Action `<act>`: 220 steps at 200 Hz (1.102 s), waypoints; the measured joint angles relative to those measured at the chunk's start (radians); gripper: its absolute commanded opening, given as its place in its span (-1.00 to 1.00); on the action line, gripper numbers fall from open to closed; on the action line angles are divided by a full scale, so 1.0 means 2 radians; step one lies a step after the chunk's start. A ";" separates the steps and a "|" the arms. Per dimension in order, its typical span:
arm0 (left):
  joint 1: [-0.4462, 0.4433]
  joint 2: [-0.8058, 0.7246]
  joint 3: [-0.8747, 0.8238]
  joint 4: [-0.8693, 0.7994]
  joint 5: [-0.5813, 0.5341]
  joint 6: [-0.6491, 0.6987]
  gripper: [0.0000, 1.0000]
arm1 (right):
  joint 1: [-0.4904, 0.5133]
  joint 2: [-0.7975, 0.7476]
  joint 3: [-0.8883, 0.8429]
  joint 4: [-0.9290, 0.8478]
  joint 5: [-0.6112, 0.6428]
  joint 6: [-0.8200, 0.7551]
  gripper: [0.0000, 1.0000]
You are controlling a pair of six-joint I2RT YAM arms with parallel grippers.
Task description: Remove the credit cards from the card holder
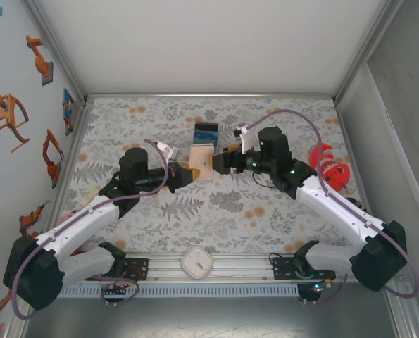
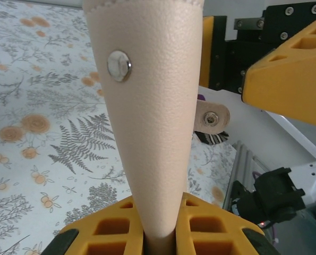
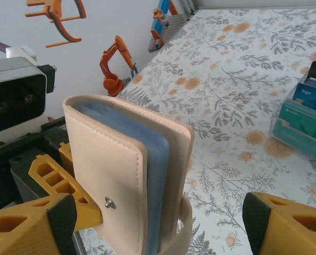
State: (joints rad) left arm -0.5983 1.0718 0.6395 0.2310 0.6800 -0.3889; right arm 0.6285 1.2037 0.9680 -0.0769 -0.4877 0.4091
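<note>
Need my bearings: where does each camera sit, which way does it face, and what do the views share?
Top external: above and behind the bases, looking down on the table; left arm and right arm show.
Left wrist: on the left arm, facing along the left gripper, shut on the card holder.
Right wrist: on the right arm, facing across the open right gripper at the card holder.
Shared: both wrist views see the card holder and the opposite gripper.

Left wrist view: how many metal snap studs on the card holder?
2. One silver stud sits high on the tan leather-like folding card holder's broad face; the other is on its small round strap tab, at right. More may be hidden.
</note>
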 measured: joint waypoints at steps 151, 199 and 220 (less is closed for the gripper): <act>0.002 -0.034 0.000 0.055 0.047 -0.026 -1.00 | -0.032 -0.024 -0.061 0.068 -0.100 0.009 0.06; 0.002 -0.034 0.000 0.067 0.053 -0.030 -1.00 | -0.032 -0.024 -0.068 0.100 -0.127 0.019 -0.02; 0.002 -0.031 0.000 0.072 0.061 -0.032 -1.00 | -0.032 -0.023 -0.069 0.110 -0.135 0.023 -0.14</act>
State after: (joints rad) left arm -0.5949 1.0088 0.6392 0.3756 0.8021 -0.4530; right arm 0.5640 1.1576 0.8303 0.1432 -0.7582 0.4553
